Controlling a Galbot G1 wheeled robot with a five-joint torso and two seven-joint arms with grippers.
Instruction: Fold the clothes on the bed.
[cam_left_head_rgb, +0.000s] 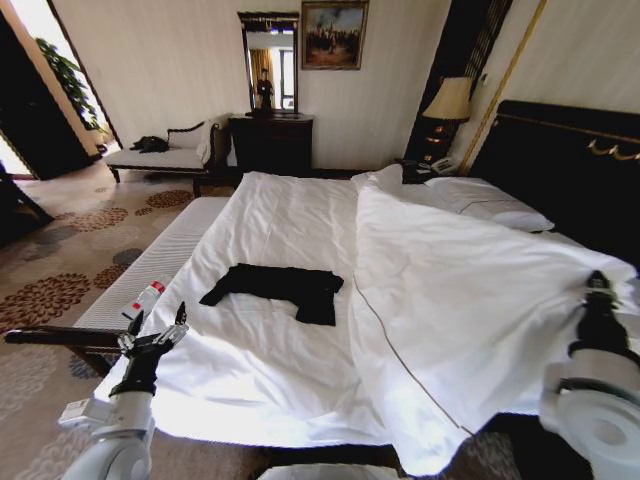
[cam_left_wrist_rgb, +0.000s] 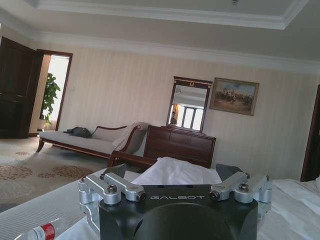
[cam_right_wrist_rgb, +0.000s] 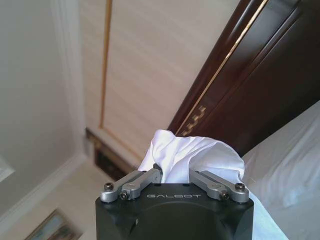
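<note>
While the black T-shirt (cam_left_head_rgb: 278, 288) lies flat on the bed (cam_left_head_rgb: 270, 215), a bunched fold of white duvet (cam_right_wrist_rgb: 192, 157) is gripped by the right gripper (cam_right_wrist_rgb: 175, 175). The left gripper (cam_left_head_rgb: 155, 335) is held wide open beside a plastic bottle (cam_left_head_rgb: 146, 298).

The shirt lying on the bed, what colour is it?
Black. The shirt shows best in the head view, against the white bed.

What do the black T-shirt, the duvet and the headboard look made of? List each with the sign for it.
Black T-shirt: soft matte knit, probably cotton; it lies limp and flat on the sheet.
Duvet: white woven fabric, light padding likely; it creases and bunches where the right tool pinches it.
Headboard: dark, glossy wood by the look, with gold trim; possibly veneer.
</note>
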